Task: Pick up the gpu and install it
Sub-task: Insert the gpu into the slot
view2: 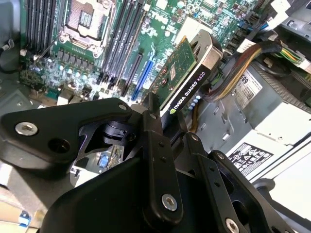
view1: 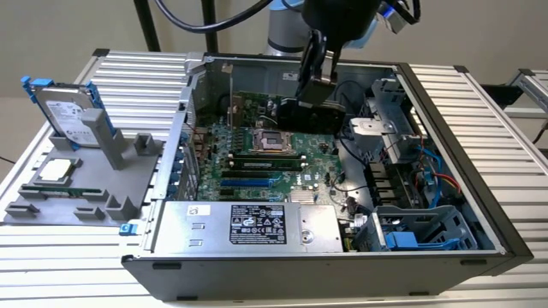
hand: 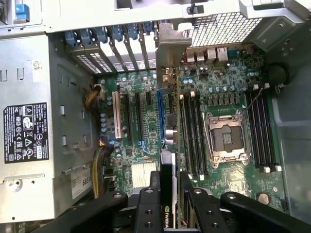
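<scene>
My gripper [view1: 312,86] is shut on the gpu [view1: 312,117], a green card with a black cooler block. It hangs inside the open computer case [view1: 453,128], above the far part of the motherboard [view1: 256,160]. In the second wrist view the gpu [view2: 187,80] sticks out from between the fingers of the gripper [view2: 167,121], tilted over the board. In the first wrist view the gpu [hand: 166,165] is seen edge-on in the gripper [hand: 167,191]. It lines up roughly along the blue slot [hand: 159,116], with its silver end bracket [hand: 171,53] toward the case's rear wall. The card is above the slot, not seated.
A silver hard drive with blue rails [view1: 73,115] stands in a grey holder [view1: 81,192] at the exterior view's left, outside the case. The power supply [view1: 248,224] fills the case's near side. A drive cage [view1: 419,231] and cables [view1: 428,176] crowd the right side.
</scene>
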Tool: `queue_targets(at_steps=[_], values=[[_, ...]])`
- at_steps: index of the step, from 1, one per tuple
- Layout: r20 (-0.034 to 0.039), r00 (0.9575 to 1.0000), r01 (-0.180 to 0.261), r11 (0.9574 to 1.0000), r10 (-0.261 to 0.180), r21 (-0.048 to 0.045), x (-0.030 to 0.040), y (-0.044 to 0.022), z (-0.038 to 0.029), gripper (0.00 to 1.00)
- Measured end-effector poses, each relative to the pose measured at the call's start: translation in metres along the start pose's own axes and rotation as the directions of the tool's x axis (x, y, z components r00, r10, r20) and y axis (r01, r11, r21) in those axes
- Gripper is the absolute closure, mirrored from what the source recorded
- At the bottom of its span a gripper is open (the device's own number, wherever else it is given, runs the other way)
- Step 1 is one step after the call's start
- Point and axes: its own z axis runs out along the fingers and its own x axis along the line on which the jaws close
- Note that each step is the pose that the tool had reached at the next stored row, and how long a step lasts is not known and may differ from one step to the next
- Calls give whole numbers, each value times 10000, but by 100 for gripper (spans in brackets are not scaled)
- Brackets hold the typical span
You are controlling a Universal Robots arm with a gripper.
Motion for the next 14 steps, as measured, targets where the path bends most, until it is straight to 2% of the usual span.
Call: queue_targets(at_steps=[14], values=[[-1, 10000, -1, 10000, 1, 0, -1, -7, 48, 100]])
